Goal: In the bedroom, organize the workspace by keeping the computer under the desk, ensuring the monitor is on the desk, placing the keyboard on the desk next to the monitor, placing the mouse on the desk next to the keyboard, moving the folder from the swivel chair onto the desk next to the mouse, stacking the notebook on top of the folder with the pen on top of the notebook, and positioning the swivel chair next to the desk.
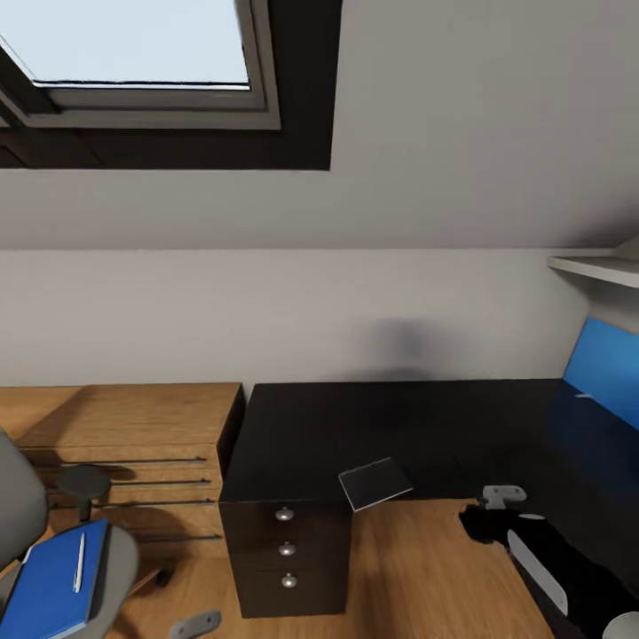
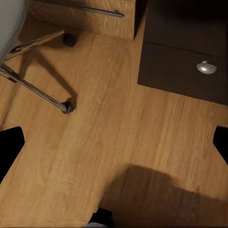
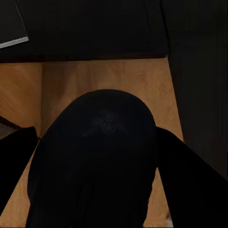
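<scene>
The black desk (image 1: 390,426) stands against the wall, with its drawer unit (image 1: 286,555) at the front left. A dark-grey notebook (image 1: 374,484) lies at the desk's front edge, partly overhanging. At the lower left is the swivel chair (image 1: 120,568), and on its seat lies the blue folder (image 1: 53,586) with the white pen (image 1: 80,561) on top. My right gripper (image 1: 490,519) hangs over the floor just in front of the desk, shut on the black mouse (image 3: 99,142). My left gripper (image 2: 114,147) is open above the floor between chair and drawers. A blue panel stands at the desk's right end.
A light wooden dresser (image 1: 124,444) with long bar handles stands left of the desk. The chair's chrome legs and casters (image 2: 66,107) spread over the wood floor near the left gripper. A skylight (image 1: 133,44) is overhead and a white shelf (image 1: 599,266) juts out at the right.
</scene>
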You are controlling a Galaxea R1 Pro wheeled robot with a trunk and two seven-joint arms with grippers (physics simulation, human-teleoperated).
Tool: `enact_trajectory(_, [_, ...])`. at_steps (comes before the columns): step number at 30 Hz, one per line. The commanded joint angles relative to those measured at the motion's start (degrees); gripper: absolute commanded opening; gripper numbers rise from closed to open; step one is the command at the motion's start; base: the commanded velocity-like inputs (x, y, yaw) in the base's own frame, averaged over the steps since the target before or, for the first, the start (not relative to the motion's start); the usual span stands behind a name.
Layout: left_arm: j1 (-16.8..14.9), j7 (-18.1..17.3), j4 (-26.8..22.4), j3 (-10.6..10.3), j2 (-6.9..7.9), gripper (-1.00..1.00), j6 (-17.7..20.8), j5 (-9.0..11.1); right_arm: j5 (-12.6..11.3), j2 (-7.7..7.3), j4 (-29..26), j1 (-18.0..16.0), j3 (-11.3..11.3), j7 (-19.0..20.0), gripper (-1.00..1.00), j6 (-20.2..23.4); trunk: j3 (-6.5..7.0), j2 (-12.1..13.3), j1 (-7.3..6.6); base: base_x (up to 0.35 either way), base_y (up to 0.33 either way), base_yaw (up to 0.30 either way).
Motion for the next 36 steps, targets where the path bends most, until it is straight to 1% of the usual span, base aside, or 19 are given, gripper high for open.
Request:
enact_trajectory(1, [-0.05, 0.47, 0.12, -0.28, 0.02, 1.0, 0.21, 0.14, -0.48, -0.24, -0.08, -0.06, -0.13, -0.21, -1.0, 0.51, -0.06, -0.09, 0.02, 0.0, 0.0, -0.273])
enact_trajectory(4, [-0.05, 0.46, 0.41, -0.31, -0.03, 1.0, 0.27, 0.17, -0.55, -1.57, -0.09, -0.05, -0.62, -0.02, -1.0, 1.36, 0.09, -0.09, 0.02, 0.0, 0.0, -0.273])
enact_trajectory(6, [-0.05, 0.46, 0.46, -0.32, -0.03, 1.0, 0.27, 0.17, -0.56, -2.15, -0.09, -0.05, -1.11, 0.0, -1.0, 1.49, 0.19, -0.09, 0.02, -0.009, 0.0, -0.273])
enact_trajectory(11, [-0.05, 0.39, 0.51, -0.44, -0.14, 1.0, 0.27, 0.18, -0.5, -2.6, -0.03, -0.04, -1.94, 0.01, -1.0, 1.57, 0.43, -0.09, 0.02, -0.158, -0.034, -0.272])
enact_trajectory(12, [-0.05, 0.4, 0.55, -0.99, -0.18, 1.0, 0.28, 0.22, -0.6, -2.63, -0.04, -0.04, -2.03, 0.02, -1.0, 1.67, 0.45, -0.09, 0.02, -0.286, -0.107, -0.139])
enact_trajectory(16, [-0.05, 0.44, 0.67, -2.22, -0.21, 1.0, 0.28, 0.22, -0.61, -2.38, -0.11, -0.04, -2.04, 0.02, -1.0, 3.08, 0.48, -0.09, 0.02, -0.266, -0.185, -0.056])
enact_trajectory(19, [-0.05, 0.42, 0.67, -2.72, -0.21, 1.0, 0.22, 0.22, -0.44, -2.32, 0.07, -0.04, -1.87, -0.06, -1.0, 3.42, 0.49, -0.09, 0.02, -0.138, -0.29, -0.009])
enact_trajectory(24, [-0.05, 0.38, 0.69, -2.92, -0.21, 1.0, 0.27, 0.26, -0.05, -2.29, 0.67, -0.04, -1.68, -0.04, -1.0, 2.4, 0.49, -0.09, 0.02, -0.133, -0.165, -0.001])
enact_trajectory(26, [-0.05, 0.38, 0.7, -2.93, -0.21, 1.0, 0.27, 0.26, 0.57, -2.24, 2.07, -0.04, -1.64, -0.06, -1.0, 1.46, 0.49, -0.09, 0.02, -0.179, -0.112, 0.0])
enact_trajectory(28, [-0.05, 0.38, 0.7, -2.91, -0.21, 1.0, 0.22, 0.27, 1.81, -2.08, 4.73, -0.1, -1.65, -0.07, -1.0, 0.55, 0.49, -0.09, 0.02, -0.104, -0.055, 0.0])
enact_trajectory(31, [-0.05, 0.38, 0.7, -2.89, -0.21, 1.0, 0.18, 0.21, 3.19, -1.36, 6.43, -0.12, -1.61, -0.07, -1.0, -0.16, 0.49, -0.09, 0.02, -0.037, -0.02, 0.0])
enact_trajectory(32, [-0.05, 0.38, 0.7, -2.89, -0.21, 1.0, 0.18, 0.19, 3.9, -0.9, 7.03, -0.13, -1.61, -0.07, -1.0, -0.37, 0.49, -0.09, 0.02, -0.011, -0.006, 0.0])
enact_trajectory(36, [-0.05, 0.38, 0.7, -2.93, -0.21, 1.0, 0.12, 0.18, 4.37, -0.62, 7.91, -0.18, -1.61, -0.07, -1.0, -0.51, 0.49, -0.09, 0.02, -0.005, -0.002, 0.0])
